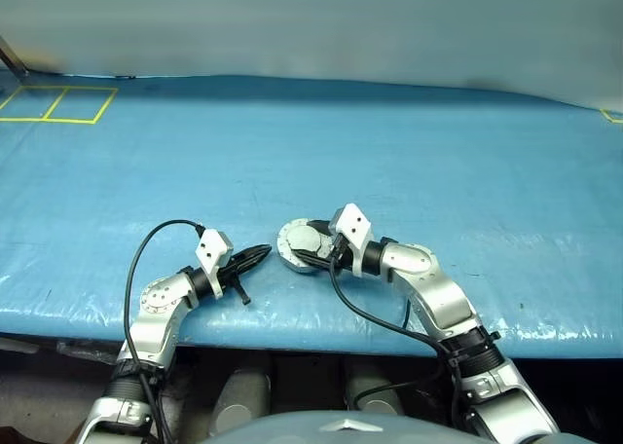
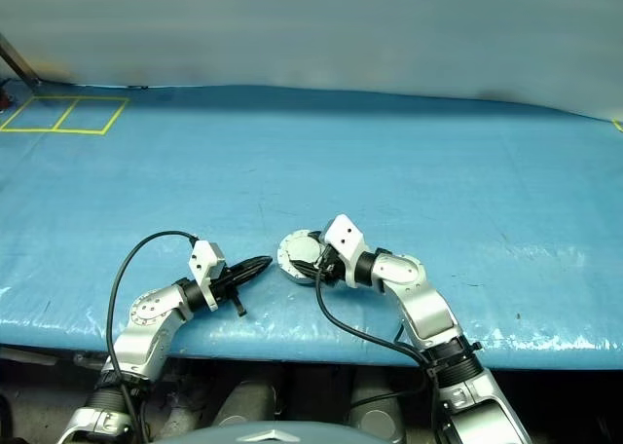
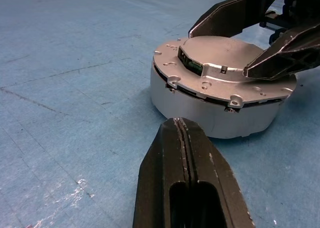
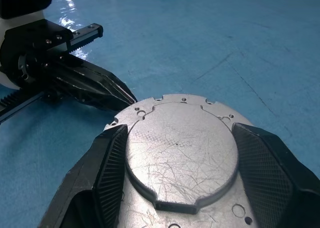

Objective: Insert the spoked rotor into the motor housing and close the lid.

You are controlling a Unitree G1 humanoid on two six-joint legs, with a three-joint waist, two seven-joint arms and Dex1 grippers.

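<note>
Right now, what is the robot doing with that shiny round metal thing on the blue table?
The robot is working on a round silver metal motor housing that sits on the blue table cover. Its plain silver lid is already down on top. The right gripper reaches over the lid with one finger on each side of it. The left gripper is shut and points at the housing from close by, not touching it.

motor housing (image 3: 215,119) interior hidden under lid (image 3: 222,63)
</note>
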